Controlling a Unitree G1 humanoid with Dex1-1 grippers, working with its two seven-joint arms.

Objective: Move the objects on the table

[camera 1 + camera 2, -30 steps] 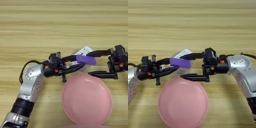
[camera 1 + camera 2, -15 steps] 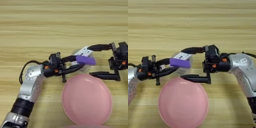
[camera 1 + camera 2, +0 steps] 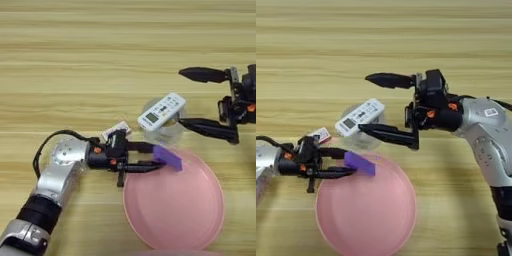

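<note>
The left arm came in from the lower left of the frame, elbow bent, its left hand [image 3: 156,159] pinched closed near the center. The right hand [image 3: 375,105] sat at center right with its two black fingers spread wide apart.

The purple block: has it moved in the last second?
Yes. The left hand has carried the purple block from beside the white remote control toward the robot, and it now sits over the far-left rim of the pink plate.
</note>
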